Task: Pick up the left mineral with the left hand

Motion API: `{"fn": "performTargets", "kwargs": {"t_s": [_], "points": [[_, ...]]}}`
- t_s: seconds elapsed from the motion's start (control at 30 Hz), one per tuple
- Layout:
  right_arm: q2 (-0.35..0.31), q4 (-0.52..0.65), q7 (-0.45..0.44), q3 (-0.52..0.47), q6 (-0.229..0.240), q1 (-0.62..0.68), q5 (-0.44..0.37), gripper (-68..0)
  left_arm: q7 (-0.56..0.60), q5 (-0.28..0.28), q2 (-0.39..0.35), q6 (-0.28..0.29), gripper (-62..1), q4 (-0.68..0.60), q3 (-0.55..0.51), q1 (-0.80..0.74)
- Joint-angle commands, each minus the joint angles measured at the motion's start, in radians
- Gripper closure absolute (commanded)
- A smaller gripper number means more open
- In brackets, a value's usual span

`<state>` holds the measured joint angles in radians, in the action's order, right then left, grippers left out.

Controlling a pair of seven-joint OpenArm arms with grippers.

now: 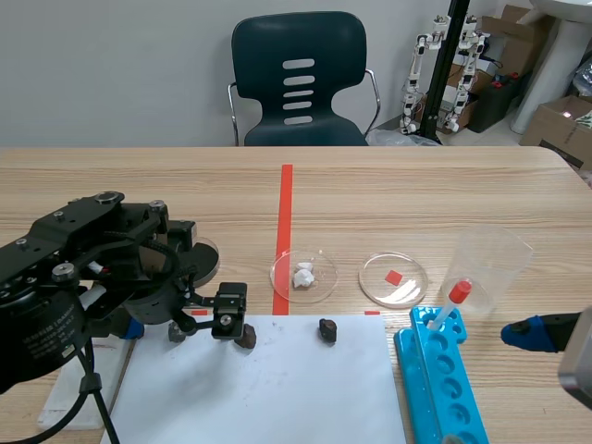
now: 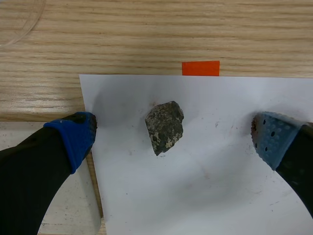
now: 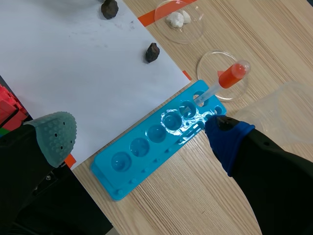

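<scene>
**Left jaws wide open around the left mineral, nothing gripped**

Your left gripper [image 2: 173, 136] stands low over the white paper sheet [image 2: 205, 196], jaws spread wide. The left mineral, a dark grey, speckled, rough-edged rock [image 2: 165, 126], lies on the paper between the two blue-padded fingers. It sits nearer the middle of the gap than either pad, and there is bare paper on both sides of it. Neither pad touches it. One finger's pad [image 2: 78, 137] sits at the sheet's edge, where the paper meets the light wooden table [image 1: 416, 194], and the other is over the sheet itself. Just ahead of the rock, an orange-red tape mark shows at the paper's far edge.

A second, smaller dark rock [image 1: 327, 329] lies on the same sheet, well apart from the first and toward your right side.

Your right gripper [image 3: 139, 133] also has its jaws far apart and holds nothing. It hangs above the bright blue plastic tray of round wells [image 3: 146, 147]. A clear dropper with a red bulb [image 3: 230, 76] rests with its tip in the tray's far end. Beyond the tray stand two shallow clear dishes, one holding white lumps [image 3: 177, 18].
</scene>
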<state>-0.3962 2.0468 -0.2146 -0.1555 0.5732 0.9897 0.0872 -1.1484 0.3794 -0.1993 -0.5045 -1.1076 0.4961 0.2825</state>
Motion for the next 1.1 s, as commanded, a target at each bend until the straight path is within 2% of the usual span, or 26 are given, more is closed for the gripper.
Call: {"fn": "performTargets", "kwargs": {"t_s": [0.0, 0.5, 0.57, 0.63, 0.77, 0.93, 1.07], "points": [[-0.011, 0.016, -0.008, -0.002, -0.001, -0.006, -0.008, -54.7, 0.005, -0.002, 0.005, -0.006, -62.3, -0.005, -0.006, 0.012], [-0.011, 0.016, -0.008, -0.002, -0.001, -0.006, -0.008, -54.7, 0.006, -0.007, 0.005, -0.009, -62.0, -0.005, -0.006, 0.012], [-0.011, 0.016, -0.008, -0.002, -0.001, -0.006, -0.008, -54.7, 0.006, -0.007, 0.005, -0.009, -51.0, -0.005, -0.006, 0.012], [-0.011, 0.016, -0.008, -0.002, -0.001, -0.006, -0.008, -54.7, 0.006, -0.007, 0.005, -0.009, -44.4, -0.005, -0.006, 0.012], [-0.011, 0.016, -0.008, -0.002, -0.001, -0.006, -0.008, -54.7, 0.006, -0.007, 0.005, -0.009, -37.7, -0.005, -0.006, 0.011], [-0.011, 0.016, -0.008, -0.002, -0.001, -0.006, -0.008, -54.7, 0.006, -0.007, 0.005, -0.009, -25.4, -0.005, -0.006, 0.011], [-0.011, 0.016, -0.008, -0.002, -0.001, -0.006, -0.008, -54.7, 0.006, -0.007, 0.005, -0.009, -21.5, -0.005, -0.006, 0.011]]}}
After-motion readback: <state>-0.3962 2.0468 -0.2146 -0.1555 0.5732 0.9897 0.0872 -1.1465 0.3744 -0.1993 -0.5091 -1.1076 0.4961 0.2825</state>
